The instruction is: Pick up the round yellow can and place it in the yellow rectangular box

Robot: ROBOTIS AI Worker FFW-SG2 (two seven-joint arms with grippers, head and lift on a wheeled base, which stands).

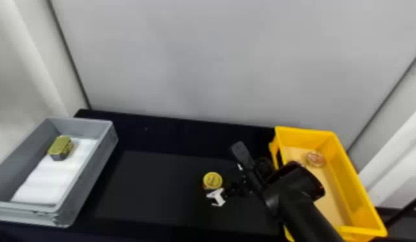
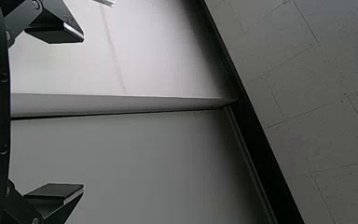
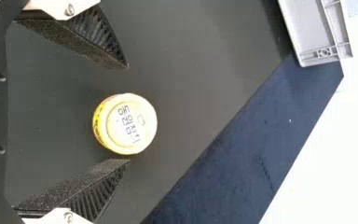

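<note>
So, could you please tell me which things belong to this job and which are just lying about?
For the job:
round yellow can
yellow rectangular box
right gripper

Just lying about:
grey bin
white padding and olive block inside
round item in yellow box

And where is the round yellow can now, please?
In the head view, the can sits left of the yellow box; in the right wrist view, between the right hand's open fingertips.

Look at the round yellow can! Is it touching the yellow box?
Apart. The head view shows it: the can sits on the black tabletop, left of the yellow box, with a wide gap between them.
</note>
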